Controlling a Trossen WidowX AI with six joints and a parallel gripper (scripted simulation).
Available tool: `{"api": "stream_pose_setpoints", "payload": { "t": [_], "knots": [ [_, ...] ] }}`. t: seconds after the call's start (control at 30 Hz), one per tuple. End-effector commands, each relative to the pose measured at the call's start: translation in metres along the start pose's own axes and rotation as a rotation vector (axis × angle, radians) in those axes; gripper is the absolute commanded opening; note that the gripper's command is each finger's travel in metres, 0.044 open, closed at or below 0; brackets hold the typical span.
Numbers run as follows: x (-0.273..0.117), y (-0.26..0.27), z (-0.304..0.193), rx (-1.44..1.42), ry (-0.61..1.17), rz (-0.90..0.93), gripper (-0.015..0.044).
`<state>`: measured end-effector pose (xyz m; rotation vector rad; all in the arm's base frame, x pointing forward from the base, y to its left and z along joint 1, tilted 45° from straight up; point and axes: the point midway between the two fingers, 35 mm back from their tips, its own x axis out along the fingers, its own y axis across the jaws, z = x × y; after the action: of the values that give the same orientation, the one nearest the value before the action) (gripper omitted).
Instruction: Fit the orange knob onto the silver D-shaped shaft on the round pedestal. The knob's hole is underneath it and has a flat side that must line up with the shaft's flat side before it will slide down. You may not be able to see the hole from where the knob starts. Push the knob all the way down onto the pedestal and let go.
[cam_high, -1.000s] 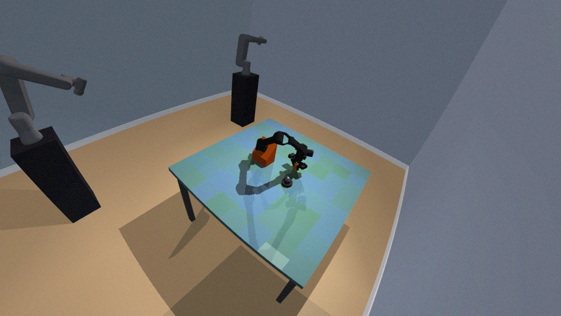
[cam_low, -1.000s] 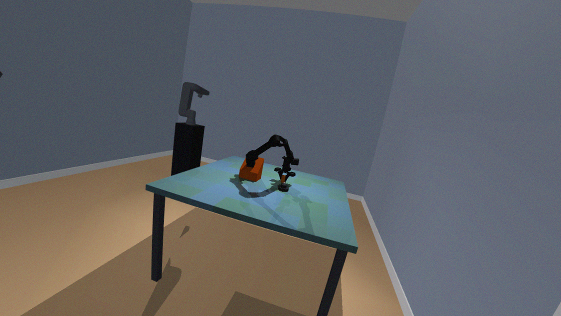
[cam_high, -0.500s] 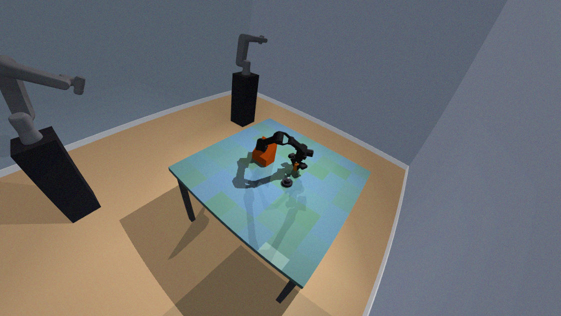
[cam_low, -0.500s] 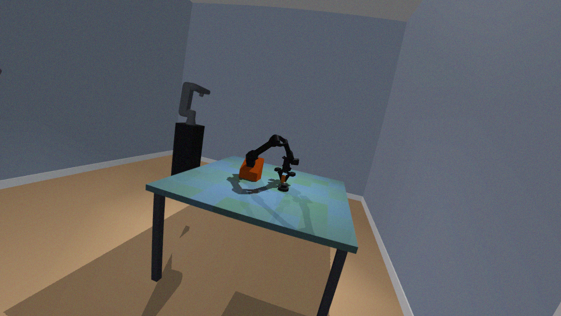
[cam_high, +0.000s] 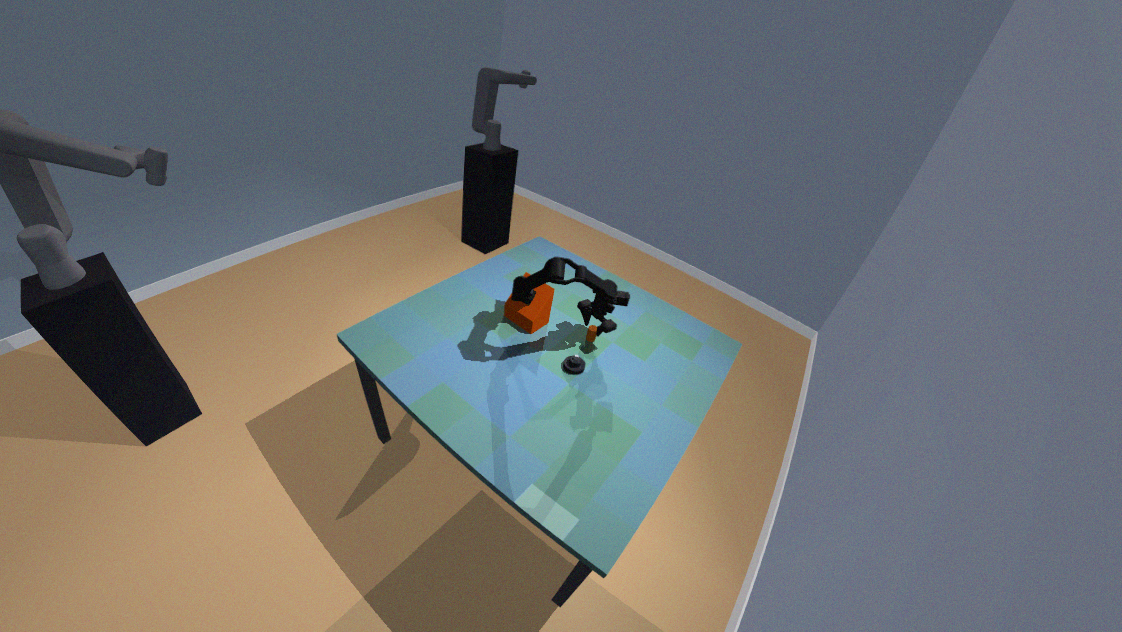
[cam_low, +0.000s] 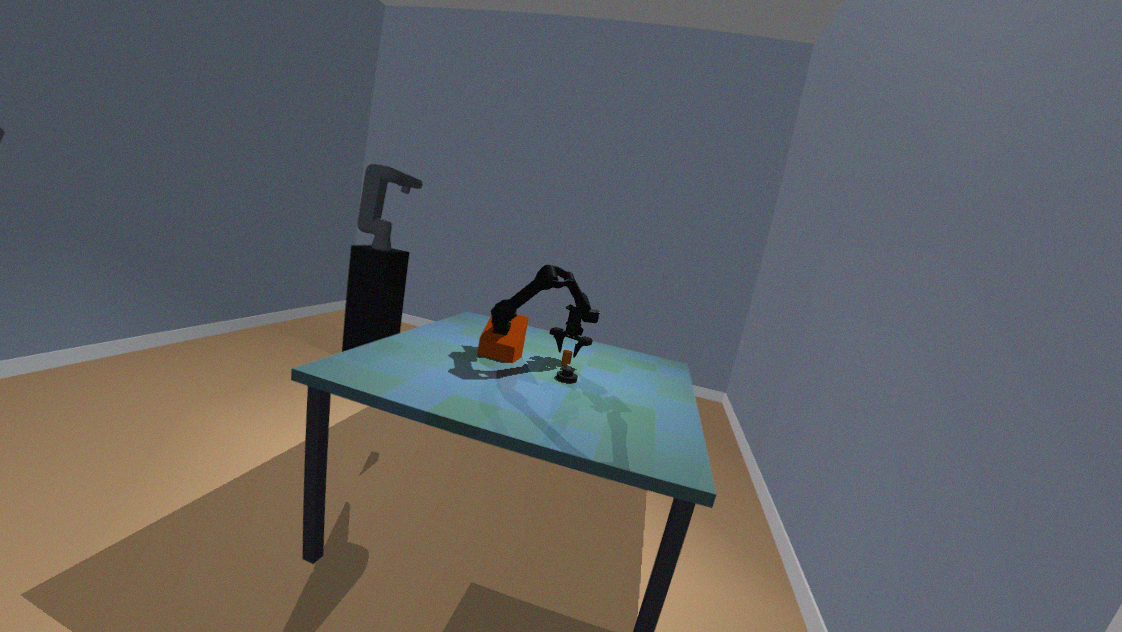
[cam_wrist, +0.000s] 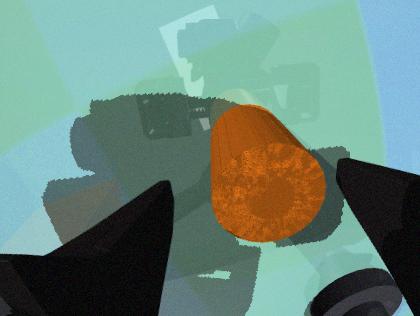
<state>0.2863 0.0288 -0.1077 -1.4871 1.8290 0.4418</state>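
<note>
knob (cam_high: 591, 334) (cam_low: 566, 358) (cam_wrist: 265, 185): mottled orange | tabletop (cam_high: 447, 463) (cam_low: 502, 423) (cam_wrist: 35, 65): blue-green patchwork | pincer (cam_high: 596, 315) (cam_low: 568, 350) (cam_wrist: 257, 179): black

The knob (cam_high: 591, 334) (cam_low: 566, 358) (cam_wrist: 270, 185) stands beside the pedestal (cam_high: 573, 365) (cam_low: 566, 377) (cam_wrist: 350, 297) on the table (cam_high: 471, 408) (cam_low: 502, 435) (cam_wrist: 45, 60).
</note>
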Motion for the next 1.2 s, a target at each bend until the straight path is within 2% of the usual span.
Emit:
{"api": "stream_pose_setpoints", "payload": {
  "t": [0.0,0.2,0.33,1.17],
  "knots": [
    [-0.046,-0.001,0.001,0.008,-0.014,-0.013,0.044],
    [-0.046,0.0,0.001,0.008,-0.014,-0.013,0.044],
    [-0.031,0.0,0.001,0.008,-0.014,-0.013,0.044],
    [0.004,0.0,0.001,0.015,-0.013,-0.006,0.044]
  ]
}}
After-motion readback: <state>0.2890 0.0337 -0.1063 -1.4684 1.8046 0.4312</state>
